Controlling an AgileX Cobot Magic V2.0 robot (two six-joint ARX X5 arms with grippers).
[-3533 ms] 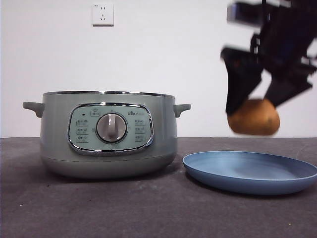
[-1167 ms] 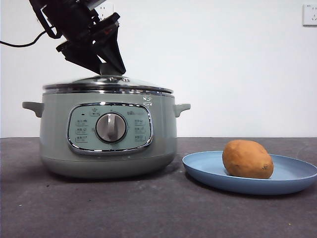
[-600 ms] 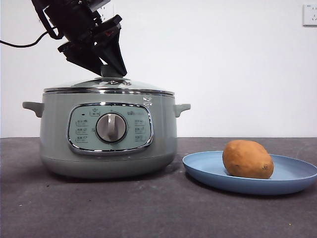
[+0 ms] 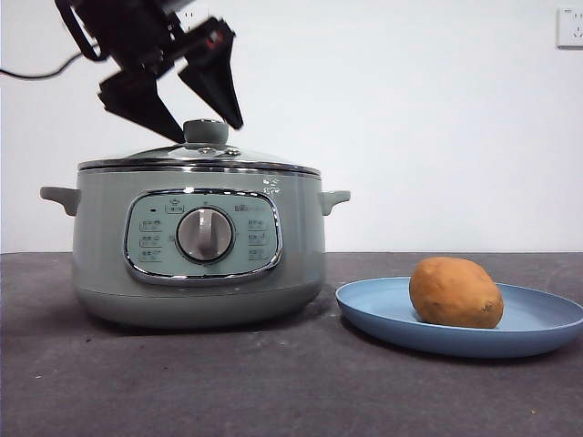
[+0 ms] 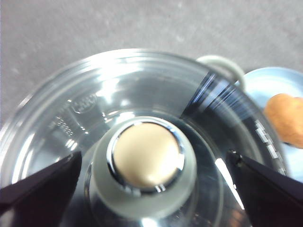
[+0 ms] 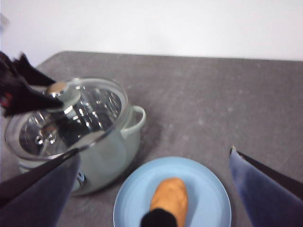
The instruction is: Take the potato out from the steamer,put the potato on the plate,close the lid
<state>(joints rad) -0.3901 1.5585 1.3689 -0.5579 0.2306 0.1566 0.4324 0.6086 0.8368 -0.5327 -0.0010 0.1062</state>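
The glass lid (image 4: 200, 157) sits level on the sage-green steamer (image 4: 200, 246), left of centre. My left gripper (image 4: 209, 132) hangs just over it, open, one jaw on each side of the pale green knob (image 5: 147, 156) without touching it. The potato (image 4: 454, 291) lies on the light blue plate (image 4: 460, 341) to the right of the pot. My right gripper (image 6: 154, 151) is held high and back from the table, open and empty, looking down on the potato (image 6: 169, 198), plate (image 6: 208, 198) and steamer (image 6: 109, 146). It does not show in the front view.
The things stand on a dark grey table (image 4: 273, 391) in front of a white wall. A wall socket (image 4: 569, 27) is at the top right. A black cable (image 4: 36, 73) trails from the left arm at the upper left.
The left gripper, shut on the lid's knob half a second ago, has opened and let go. The lid now rests on the steamer. Potato and plate have not moved.
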